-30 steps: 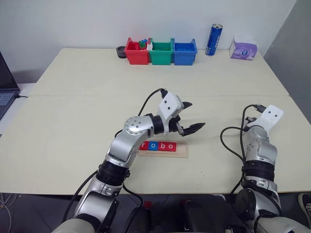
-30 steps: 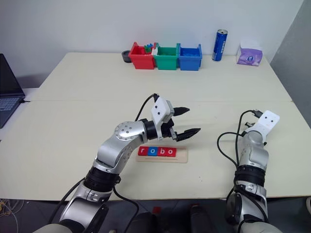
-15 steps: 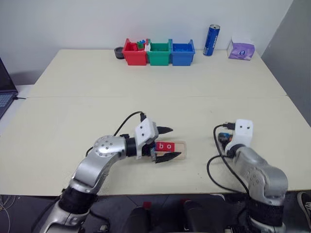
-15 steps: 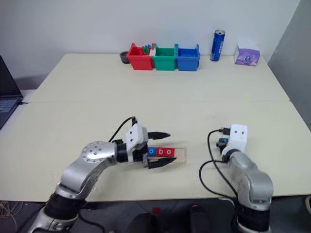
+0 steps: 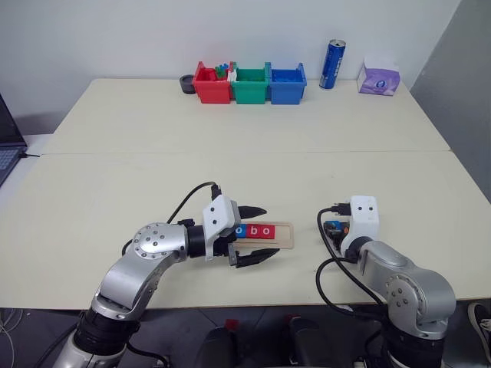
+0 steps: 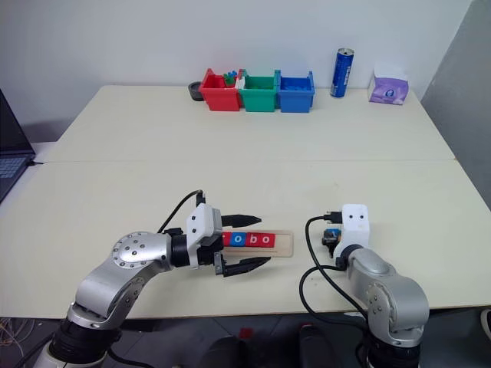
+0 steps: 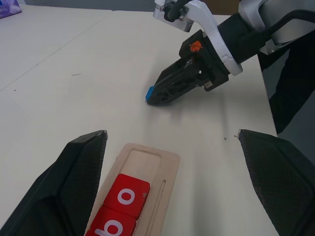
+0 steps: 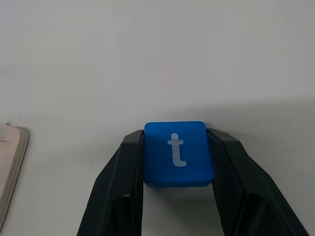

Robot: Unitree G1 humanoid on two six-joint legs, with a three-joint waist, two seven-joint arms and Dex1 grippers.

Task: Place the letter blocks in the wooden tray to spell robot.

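We read the task as mostly done: the wooden tray (image 5: pixel 285 234) sat on the table (image 5: pixel 230 161) near the front edge w/ letter blocks in its groove, and we could make out a blue o (image 5: pixel 239 231), a red b (image 5: pixel 252 231) and a red o (image 5: pixel 265 230); the r was presumably at the tray's left end but hidden behind the left gripper, so we couldn't confirm it. One empty slot showed at the tray's right end, past the last o, clear in the left wrist view. What was left, as we judged it: the t tile into that end slot. The blue t block (image 8: pixel 178 153) was pinched between the two black fingers of the right gripper (image 8: pixel 178 162), letter facing the wrist cam, block down at the table surface; we couldn't tell if it was touching or just above. In the left wrist view the same gripper (image 7: pixel 167 91) showed w/ a blue corner at its tip, to the right of the tray and apart from it, w/ bare table between. The left gripper (image 5: pixel 252 234) hung over the tray's left part, fingers spread wide, holding nothing, one finger on each side of the tray. Bins, can and tissue pack at the far edge were not involved.
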